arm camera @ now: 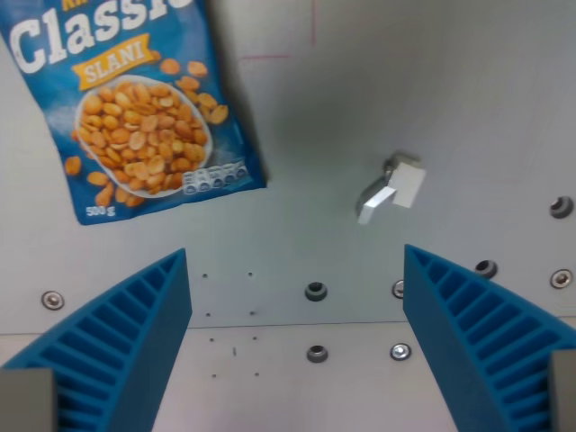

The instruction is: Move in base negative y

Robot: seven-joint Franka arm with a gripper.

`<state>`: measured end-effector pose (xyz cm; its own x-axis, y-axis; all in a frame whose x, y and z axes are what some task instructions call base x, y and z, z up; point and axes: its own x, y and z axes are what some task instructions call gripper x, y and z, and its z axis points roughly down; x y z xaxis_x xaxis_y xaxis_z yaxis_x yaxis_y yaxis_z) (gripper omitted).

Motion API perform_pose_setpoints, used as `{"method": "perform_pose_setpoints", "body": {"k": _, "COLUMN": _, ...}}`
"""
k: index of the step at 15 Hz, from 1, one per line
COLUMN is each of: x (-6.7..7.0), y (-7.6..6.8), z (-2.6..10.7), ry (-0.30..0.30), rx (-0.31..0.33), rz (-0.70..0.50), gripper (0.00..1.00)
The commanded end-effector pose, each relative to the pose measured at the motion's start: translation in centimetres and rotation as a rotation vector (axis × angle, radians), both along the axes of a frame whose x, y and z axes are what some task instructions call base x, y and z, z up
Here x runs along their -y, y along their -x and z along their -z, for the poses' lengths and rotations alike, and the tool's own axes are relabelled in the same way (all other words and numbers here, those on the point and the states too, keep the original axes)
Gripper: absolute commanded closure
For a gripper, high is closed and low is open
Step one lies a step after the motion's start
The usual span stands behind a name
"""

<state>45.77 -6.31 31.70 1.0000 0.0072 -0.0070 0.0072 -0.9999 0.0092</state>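
Over the grey table (360, 108) we hang with our gripper (297, 342) spread wide and empty.

Our two blue ribbed fingers (126, 342) stand well apart at the lower corners of the wrist view, with nothing between them but bare surface and a few bolt heads (316, 291). The task names no object, only a sideways travel of the arm, so we cannot judge from one picture how much of it is done; we take it as yet to finish. A blue peanut bag (135, 108) lies flat at the wrist view's upper left, and a small white block (396, 184) sits at the right, both clear of us. Nothing appears to stand in our way at this height.
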Motion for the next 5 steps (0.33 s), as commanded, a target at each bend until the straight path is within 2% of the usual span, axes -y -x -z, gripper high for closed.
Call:
{"method": "perform_pose_setpoints", "body": {"k": 1, "x": 1.5, "y": -0.3, "z": -0.2, "ry": -0.004, "rx": 0.006, "rz": -0.016, "gripper": 0.00}}
{"method": "perform_pose_setpoints", "body": {"k": 5, "x": 3.5, "y": -0.3, "z": -0.2, "ry": -0.004, "rx": 0.006, "rz": -0.016, "gripper": 0.00}}
